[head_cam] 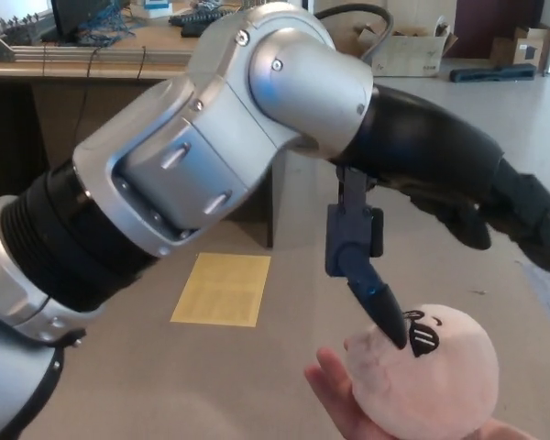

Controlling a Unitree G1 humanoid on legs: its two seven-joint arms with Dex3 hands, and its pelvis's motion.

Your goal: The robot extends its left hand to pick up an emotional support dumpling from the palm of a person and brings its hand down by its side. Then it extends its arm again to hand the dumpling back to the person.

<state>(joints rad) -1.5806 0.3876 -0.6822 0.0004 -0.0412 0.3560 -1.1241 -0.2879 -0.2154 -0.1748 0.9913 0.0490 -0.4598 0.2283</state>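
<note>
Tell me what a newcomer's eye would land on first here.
The robot's big silver and black left arm sweeps across the picture from lower left to right, its left hand open above the pink dumpling. The dumpling sits at bottom right in a person's palm, the robot's thumb tip at its embroidered face. A yellow sheet lies on the floor.

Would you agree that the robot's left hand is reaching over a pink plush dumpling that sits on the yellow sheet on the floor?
Not quite: the head view shows the dumpling resting on a person's palm, not on the yellow sheet, which lies bare on the floor further left. The rest holds: the left hand is reaching over the dumpling, fingers apart.
</note>
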